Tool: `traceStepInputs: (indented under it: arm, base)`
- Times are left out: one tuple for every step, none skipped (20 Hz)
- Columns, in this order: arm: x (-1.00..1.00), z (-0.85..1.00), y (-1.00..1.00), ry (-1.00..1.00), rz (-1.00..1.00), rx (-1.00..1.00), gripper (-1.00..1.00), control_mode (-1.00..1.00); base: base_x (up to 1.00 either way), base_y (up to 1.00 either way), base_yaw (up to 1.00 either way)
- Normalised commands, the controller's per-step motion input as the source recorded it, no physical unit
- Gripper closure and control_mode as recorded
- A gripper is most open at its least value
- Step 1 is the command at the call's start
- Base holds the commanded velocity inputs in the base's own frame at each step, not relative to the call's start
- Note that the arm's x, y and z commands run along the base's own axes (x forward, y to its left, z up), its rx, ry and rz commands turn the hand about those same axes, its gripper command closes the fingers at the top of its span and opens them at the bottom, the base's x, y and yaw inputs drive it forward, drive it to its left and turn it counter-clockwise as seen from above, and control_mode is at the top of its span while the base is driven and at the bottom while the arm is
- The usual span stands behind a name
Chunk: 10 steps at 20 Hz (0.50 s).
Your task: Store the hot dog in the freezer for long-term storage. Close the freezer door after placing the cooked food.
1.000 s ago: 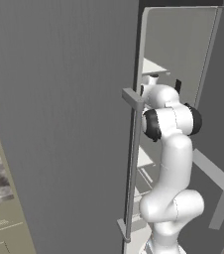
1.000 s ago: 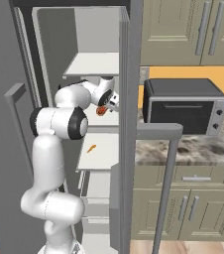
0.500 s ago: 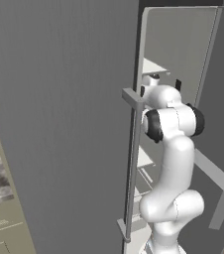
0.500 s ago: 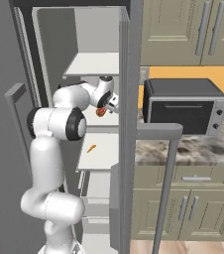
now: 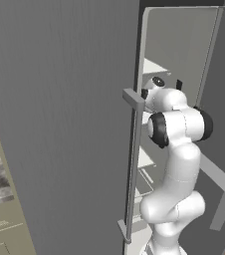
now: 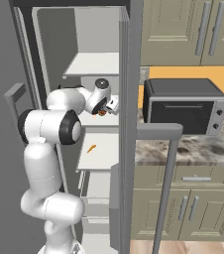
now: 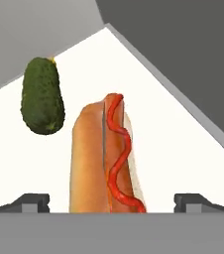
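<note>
The hot dog, a tan bun with a red sausage and a ketchup squiggle, lies on a white freezer shelf. My gripper is open, with its two fingertips spread wide on either side and not touching the bun. From the right base view, the gripper reaches into the freezer at mid height, with the hot dog just under it. The fridge door stands shut on the left, its bar handle close beside my arm.
A dark green pickle lies on the same shelf just beyond the hot dog. A small orange item rests on the shelf below. The freezer door stands open edge-on on my right. A toaster oven sits on the counter.
My elbow has swung a little to the left and the hand has drawn back slightly. The hot dog sits a touch lower, under the hand.
</note>
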Motion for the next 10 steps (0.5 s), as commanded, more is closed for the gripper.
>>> traceStepInputs:
  arm:
    - [-0.21,0.06,0.00,-0.17,-0.03,0.00,-1.00,-1.00]
    - [-0.24,0.05,0.00,-0.18,-0.02,0.00,-1.00,-1.00]
    - [-0.25,0.07,0.00,-0.18,-0.02,0.00,-1.00,-1.00]
    - [-0.28,0.10,0.00,-0.18,-0.02,0.00,-1.00,-1.00]
    - [-0.29,0.17,0.00,-0.17,-0.02,0.00,-1.00,-1.00]
    - [-0.34,0.21,0.00,-0.18,-0.02,0.00,-1.00,-1.00]
    - [-0.39,0.24,0.00,-0.16,-0.01,0.00,-1.00,-1.00]
    - [-0.46,0.25,0.00,-0.13,-0.01,0.00,-1.00,-1.00]
    - [-0.49,0.31,0.00,-0.09,-0.01,0.00,-1.00,-1.00]
    - [-0.56,0.36,0.00,-0.06,0.00,0.00,-1.00,-1.00]
  base:
    - [0.00,0.00,0.00]
    - [0.00,0.00,0.00]
    - [0.00,0.00,0.00]
    - [0.00,0.00,0.00]
    - [0.00,0.00,0.00]
    - [0.00,0.00,0.00]
    - [0.00,0.00,0.00]
    - [0.00,0.00,0.00]
    - [0.00,0.00,0.00]
    - [0.00,0.00,0.00]
